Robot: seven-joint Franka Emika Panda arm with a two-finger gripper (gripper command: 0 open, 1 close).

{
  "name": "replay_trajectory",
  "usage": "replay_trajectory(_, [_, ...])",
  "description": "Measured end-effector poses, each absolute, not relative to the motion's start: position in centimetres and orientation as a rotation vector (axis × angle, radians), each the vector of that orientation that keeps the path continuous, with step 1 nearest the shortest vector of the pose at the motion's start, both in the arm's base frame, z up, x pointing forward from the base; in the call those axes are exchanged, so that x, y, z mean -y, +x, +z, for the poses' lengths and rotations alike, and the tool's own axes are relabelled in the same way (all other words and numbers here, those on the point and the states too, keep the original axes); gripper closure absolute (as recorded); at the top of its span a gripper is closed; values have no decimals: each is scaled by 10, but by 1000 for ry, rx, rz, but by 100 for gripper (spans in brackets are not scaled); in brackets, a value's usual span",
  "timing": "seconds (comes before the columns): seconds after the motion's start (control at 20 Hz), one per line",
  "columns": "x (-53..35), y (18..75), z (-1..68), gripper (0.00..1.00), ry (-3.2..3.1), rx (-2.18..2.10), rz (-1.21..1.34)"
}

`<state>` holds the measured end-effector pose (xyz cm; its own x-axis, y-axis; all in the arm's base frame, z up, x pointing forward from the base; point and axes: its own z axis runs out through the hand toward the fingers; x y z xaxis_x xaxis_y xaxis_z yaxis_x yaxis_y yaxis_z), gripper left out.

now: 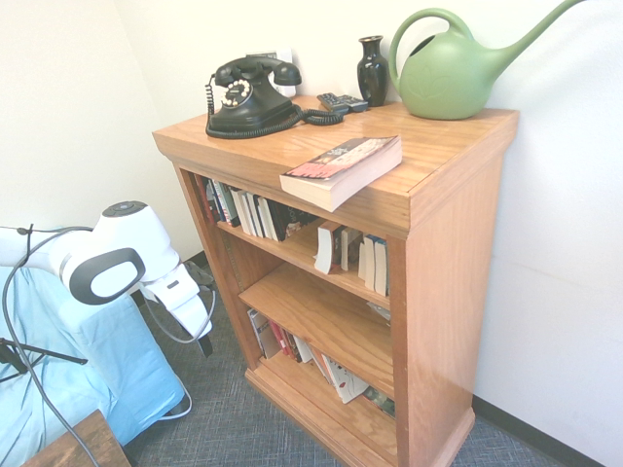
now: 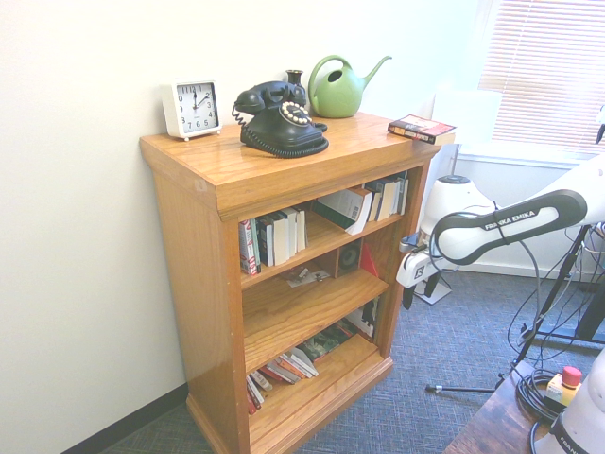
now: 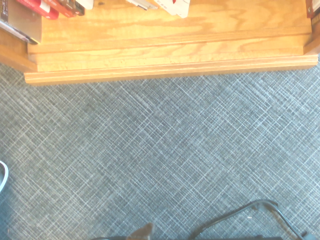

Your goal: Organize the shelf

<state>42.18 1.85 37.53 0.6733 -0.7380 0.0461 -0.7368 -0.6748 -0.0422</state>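
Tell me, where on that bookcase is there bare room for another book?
The middle tier is mostly bare. The shelf top has open wood between the black telephone and the book. The upper tier and bottom tier are crowded.

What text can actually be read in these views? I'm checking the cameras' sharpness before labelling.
"FRANKA EMIKA": on the robot arm, second exterior view.
"12" with the other hour numerals: on the white clock; smaller ones blurred.
Cover of the book on the shelf top: too blurred to read.
Book spines in the tiers: too small.
Telephone dial: unreadable.
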Motion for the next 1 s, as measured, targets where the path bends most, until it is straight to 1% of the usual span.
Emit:
replay_trajectory(0.25, [-11, 425, 372, 0, -2889, -1265, -125])
replay_trajectory(0.4, [18, 430, 370, 0, -2953, -1294, -251])
replay_trajectory(0.7, [108, 431, 388, 0, -3126, -1307, -664])
replay_trajectory(0.85, [138, 430, 414, 0, -3208, -1285, -892])
replay_trajectory(1.0, [149, 435, 448, 0, -3267, -1226, -1154])
